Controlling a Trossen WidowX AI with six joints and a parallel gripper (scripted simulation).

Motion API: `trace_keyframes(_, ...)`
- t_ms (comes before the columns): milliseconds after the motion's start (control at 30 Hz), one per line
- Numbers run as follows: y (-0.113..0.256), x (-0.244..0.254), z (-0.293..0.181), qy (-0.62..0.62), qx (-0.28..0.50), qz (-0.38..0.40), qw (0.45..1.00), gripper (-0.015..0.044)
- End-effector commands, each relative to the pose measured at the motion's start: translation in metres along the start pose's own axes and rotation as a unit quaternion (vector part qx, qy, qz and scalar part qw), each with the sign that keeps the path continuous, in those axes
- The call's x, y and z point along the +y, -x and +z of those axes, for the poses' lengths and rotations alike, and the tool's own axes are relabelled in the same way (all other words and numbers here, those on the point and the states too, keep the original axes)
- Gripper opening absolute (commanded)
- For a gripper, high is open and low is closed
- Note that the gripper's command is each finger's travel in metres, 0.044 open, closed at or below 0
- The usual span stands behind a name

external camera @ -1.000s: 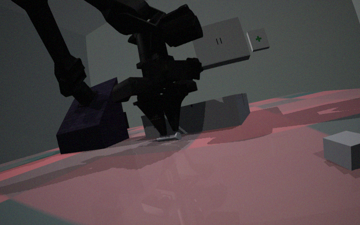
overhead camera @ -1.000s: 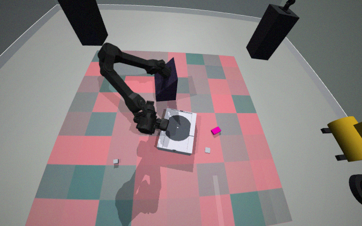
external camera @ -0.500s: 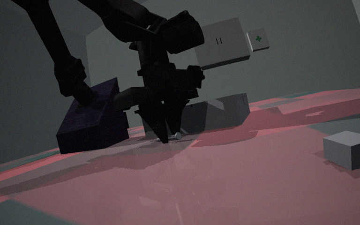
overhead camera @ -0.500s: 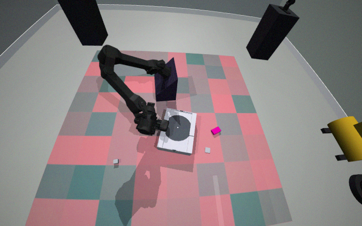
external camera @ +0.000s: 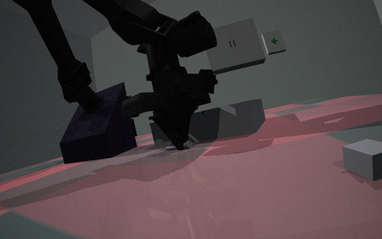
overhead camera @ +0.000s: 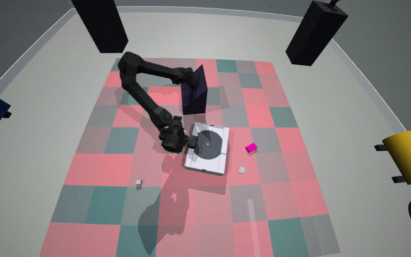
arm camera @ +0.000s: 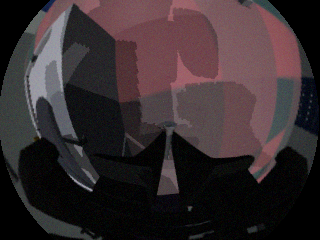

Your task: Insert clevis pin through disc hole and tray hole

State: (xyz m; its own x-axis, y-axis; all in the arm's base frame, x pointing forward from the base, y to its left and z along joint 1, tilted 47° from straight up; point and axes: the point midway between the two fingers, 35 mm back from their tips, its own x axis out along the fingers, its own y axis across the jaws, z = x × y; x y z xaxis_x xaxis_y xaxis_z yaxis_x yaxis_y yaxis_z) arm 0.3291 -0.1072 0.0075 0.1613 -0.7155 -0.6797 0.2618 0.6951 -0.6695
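Note:
The steel clevis pin (external camera: pixel 189 144) (arm camera: pixel 169 125) lies on its side on the table, beside the tray's long wall. My gripper (external camera: pixel 181 147) (arm camera: pixel 168 135) points down at the table and is shut on the pin's shank, with the head sticking out past the fingertips. The arm hides pin and fingertips in the top view. The steel tray (overhead camera: pixel 198 167) (external camera: pixel 242 119) (arm camera: pixel 92 65) stands close by. The grey disc (overhead camera: pixel 213 151) (arm camera: pixel 49 122) lies flat in it, with a small light spot at its middle hole. Whether the tray's hole lines up beneath cannot be told.
A dark purple block (overhead camera: pixel 193 104) (external camera: pixel 95 135) stands behind the tray, near the arm's base. A magenta block (overhead camera: pixel 251 147) and a small pale block (overhead camera: pixel 241 169) lie right of the tray. Another pale block (overhead camera: pixel 138 182) (external camera: pixel 359 157) lies at the front left.

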Motion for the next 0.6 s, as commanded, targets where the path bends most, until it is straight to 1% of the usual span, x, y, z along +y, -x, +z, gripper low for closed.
trace_keyframes(0,-0.001,-0.001,-0.001,0.001,0.002,0.0,1.0,0.0)
trace_keyframes(233,0.0,-0.001,-0.001,0.001,0.001,0.0,1.0,0.0)
trace_keyframes(567,0.028,0.0,0.0,0.0,0.0,0.001,1.0,0.0)
